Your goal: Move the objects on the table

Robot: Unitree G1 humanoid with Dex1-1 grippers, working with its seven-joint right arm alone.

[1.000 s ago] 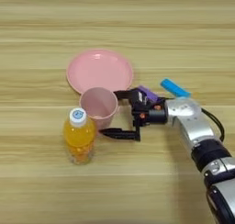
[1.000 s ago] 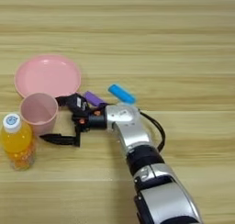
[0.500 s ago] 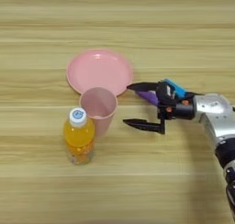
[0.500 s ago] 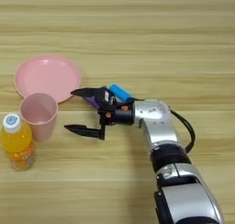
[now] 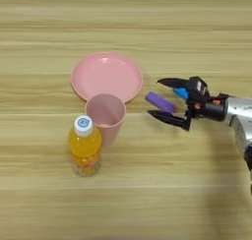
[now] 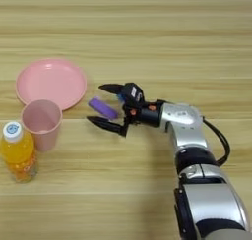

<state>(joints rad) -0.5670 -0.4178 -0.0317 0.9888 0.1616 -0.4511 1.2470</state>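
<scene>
A pink cup stands upright just below the round pink plate. The purple block lies flat on the table to the right of the plate. My right gripper is open, its two black fingers reaching left, one above and one below the purple block's right end. The blue block shows only as a sliver behind the gripper's body. In the right eye view the purple block sits between the open fingers of the gripper, with the cup far to its left.
An orange juice bottle with a white cap stands upright just left of and below the cup, touching or nearly touching it. My silver forearm comes in from the lower right.
My gripper has drawn back to the right, away from the cup, and its fingers now flank the purple block. The cup, plate and bottle stay where they were.
</scene>
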